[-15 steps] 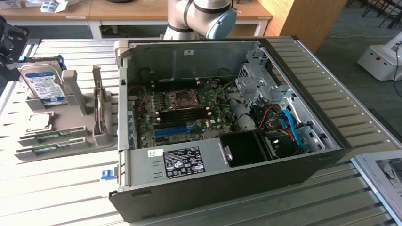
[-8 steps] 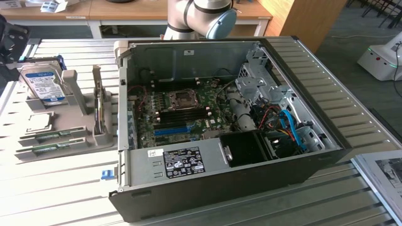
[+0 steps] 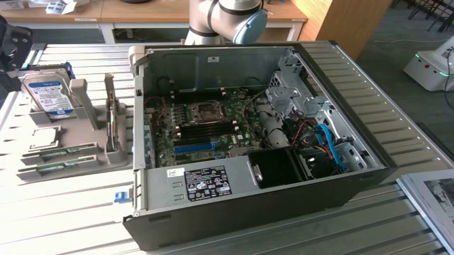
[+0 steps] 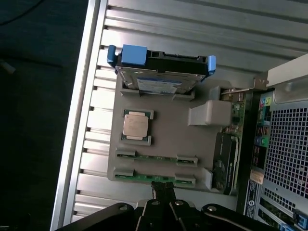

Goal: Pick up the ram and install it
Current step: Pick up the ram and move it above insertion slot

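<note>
While the claw [image 4: 163,186] hangs closed and empty, its tips sit over the ram [image 4: 144,176]. It lies in a tray [image 4: 168,139].

A: What sits on the exterior view's left of the open computer case [image 3: 234,215]?
B: A grey holder tray [image 3: 89,159]: hard drive [image 3: 48,93] far, CPU [image 3: 44,139] between, two RAM sticks [image 3: 55,168] near.

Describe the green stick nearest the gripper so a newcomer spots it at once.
At the exterior view's left of the open computer case sits a grey tray with a hard drive, a processor chip and two parallel green sticks. The ram is the outer stick, farthest from the hard drive, by the shut gripper; its twin lies between it and the chip.
</note>
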`<act>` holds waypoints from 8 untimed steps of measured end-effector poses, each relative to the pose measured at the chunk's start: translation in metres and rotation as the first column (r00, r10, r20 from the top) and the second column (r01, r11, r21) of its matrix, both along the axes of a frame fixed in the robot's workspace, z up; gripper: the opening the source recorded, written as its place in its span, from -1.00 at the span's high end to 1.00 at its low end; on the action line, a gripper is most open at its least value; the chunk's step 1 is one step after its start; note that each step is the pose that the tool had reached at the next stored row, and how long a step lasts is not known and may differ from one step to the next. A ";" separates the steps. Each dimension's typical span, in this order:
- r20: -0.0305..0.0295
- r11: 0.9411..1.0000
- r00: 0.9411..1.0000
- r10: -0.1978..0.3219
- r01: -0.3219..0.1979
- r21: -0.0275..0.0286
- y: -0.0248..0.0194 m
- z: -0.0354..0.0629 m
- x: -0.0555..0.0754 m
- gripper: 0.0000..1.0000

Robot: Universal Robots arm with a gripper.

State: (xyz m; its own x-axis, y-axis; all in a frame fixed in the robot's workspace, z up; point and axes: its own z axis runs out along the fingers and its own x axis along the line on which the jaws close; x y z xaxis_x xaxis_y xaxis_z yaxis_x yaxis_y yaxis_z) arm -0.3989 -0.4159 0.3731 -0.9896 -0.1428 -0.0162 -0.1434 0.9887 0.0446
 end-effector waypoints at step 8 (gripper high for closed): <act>0.000 0.996 0.996 0.090 -0.090 0.000 0.0000 0.0000 0.000 0.80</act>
State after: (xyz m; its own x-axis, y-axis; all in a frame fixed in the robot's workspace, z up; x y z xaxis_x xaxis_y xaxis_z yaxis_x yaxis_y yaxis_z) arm -0.3989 -0.4159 0.3731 -0.9729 -0.2309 -0.0157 -0.2314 0.9718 0.0447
